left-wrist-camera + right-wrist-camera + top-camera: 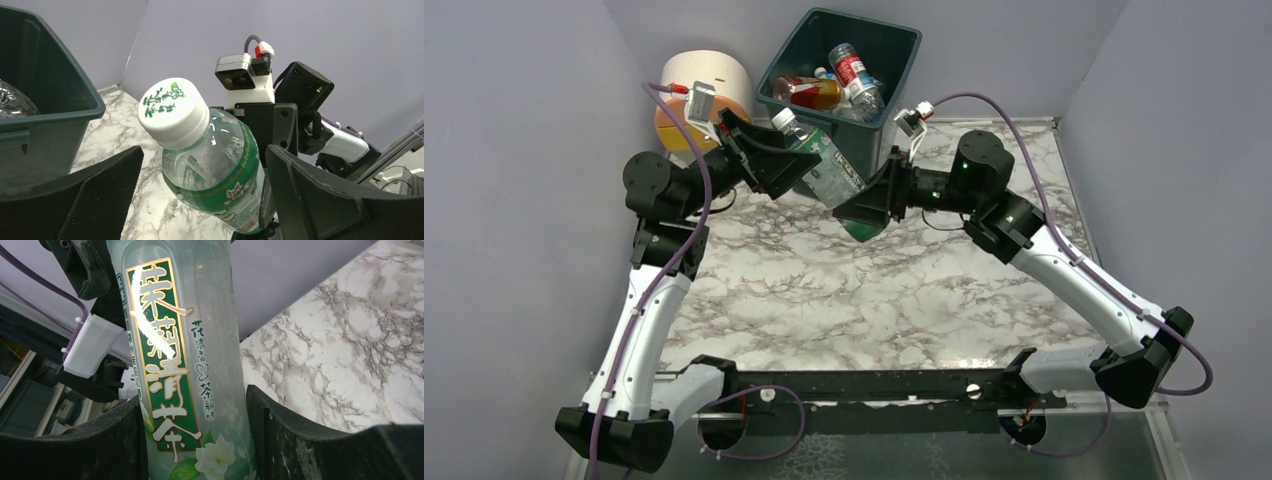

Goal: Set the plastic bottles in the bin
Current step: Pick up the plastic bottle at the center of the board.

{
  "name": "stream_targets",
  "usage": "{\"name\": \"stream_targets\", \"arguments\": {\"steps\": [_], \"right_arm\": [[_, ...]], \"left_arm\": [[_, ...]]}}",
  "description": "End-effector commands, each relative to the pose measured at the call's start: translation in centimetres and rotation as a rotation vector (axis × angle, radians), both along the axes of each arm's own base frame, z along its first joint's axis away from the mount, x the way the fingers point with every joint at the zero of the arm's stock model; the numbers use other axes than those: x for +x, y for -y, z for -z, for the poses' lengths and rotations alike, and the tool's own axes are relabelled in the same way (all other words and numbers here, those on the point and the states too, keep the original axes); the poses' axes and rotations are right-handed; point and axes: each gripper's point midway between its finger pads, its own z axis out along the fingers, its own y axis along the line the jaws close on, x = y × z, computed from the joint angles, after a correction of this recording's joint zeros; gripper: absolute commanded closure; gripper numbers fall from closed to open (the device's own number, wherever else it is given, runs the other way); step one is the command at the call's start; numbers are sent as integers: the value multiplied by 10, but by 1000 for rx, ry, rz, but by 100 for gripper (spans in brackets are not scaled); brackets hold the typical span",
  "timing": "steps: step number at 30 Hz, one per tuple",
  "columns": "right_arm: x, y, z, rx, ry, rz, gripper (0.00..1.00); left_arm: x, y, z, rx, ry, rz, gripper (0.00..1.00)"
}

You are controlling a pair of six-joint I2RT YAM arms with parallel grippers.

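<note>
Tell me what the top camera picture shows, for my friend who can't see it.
The right hand grips a green-labelled bottle, tilted above the marble table, its white cap just past the fingers of the open left hand. Behind stands a dark green bin with other bottles inside.

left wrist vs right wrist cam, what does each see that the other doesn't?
Left wrist only: the white cap of the green bottle, the bin rim, the right arm's camera. Right wrist only: the label's gold-framed panel and white flower, the right gripper closed on its sides. Both: that bottle and the marble table.
</note>
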Motion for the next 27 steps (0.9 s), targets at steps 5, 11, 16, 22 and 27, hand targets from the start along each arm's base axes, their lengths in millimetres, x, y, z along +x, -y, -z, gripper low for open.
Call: {"name": "stream_targets", "arguments": {"steps": [5, 11, 16, 22, 27], "right_arm": [[7, -15, -19, 66, 35, -8, 38], [5, -30, -21, 69, 37, -39, 38], [5, -32, -15, 63, 29, -43, 38], [7, -31, -12, 60, 27, -32, 38], [7, -30, -8, 53, 25, -28, 32]], "left_arm": [[8, -1, 12, -19, -21, -14, 1], [13, 0, 20, -21, -40, -15, 1], [14, 1, 22, -19, -43, -13, 9], [18, 2, 25, -21, -62, -9, 25], [21, 3, 28, -23, -74, -6, 42]]}}
